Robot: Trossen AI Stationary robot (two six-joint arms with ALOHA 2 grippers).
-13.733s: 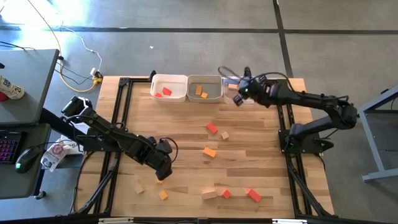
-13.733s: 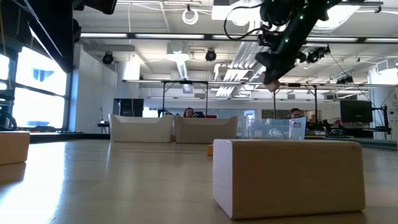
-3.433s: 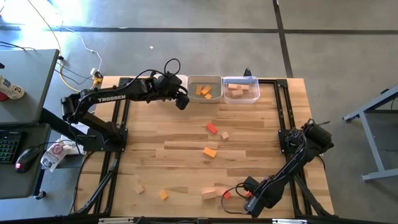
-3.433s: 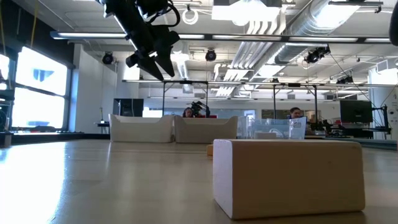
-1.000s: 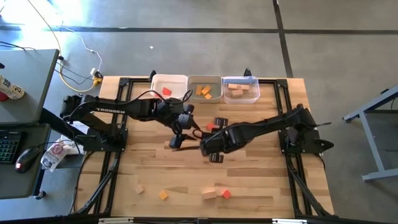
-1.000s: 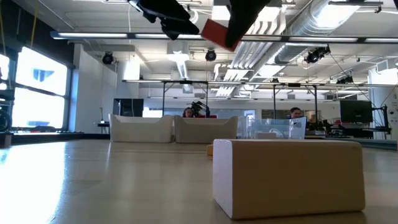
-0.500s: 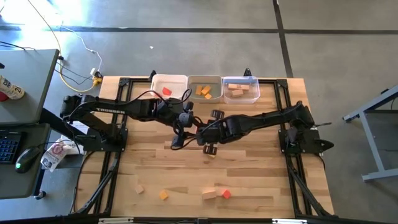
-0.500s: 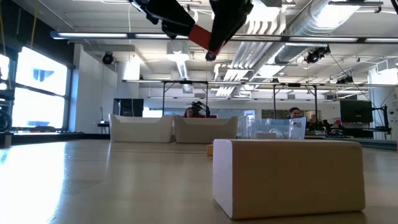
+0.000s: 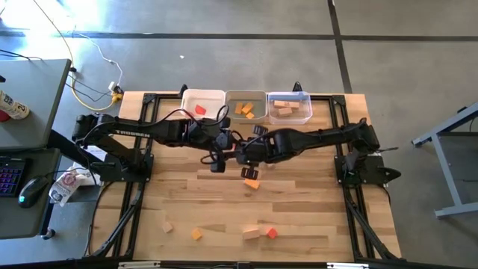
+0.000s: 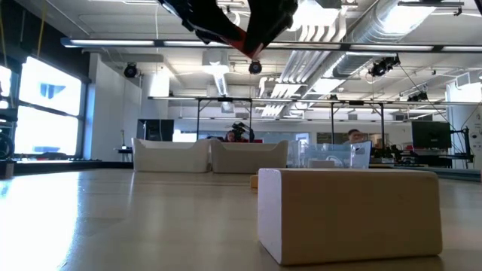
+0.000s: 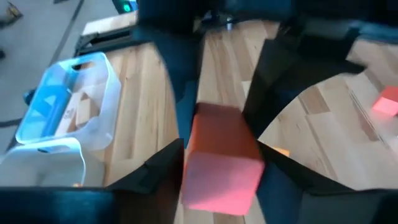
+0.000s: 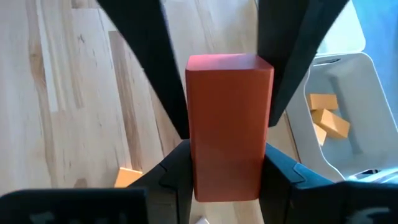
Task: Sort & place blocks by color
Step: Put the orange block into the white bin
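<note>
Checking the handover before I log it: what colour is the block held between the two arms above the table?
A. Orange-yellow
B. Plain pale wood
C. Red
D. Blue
C. The right wrist view shows a red block clamped in the right tool, and the left wrist view shows the same block with the left tool set around it.

A matt red wooden block (image 12: pixel 229 124) sits above a smooth, pale plank bench (image 9: pixel 314 202) beside plastic bins (image 9: pixel 290 109).
</note>
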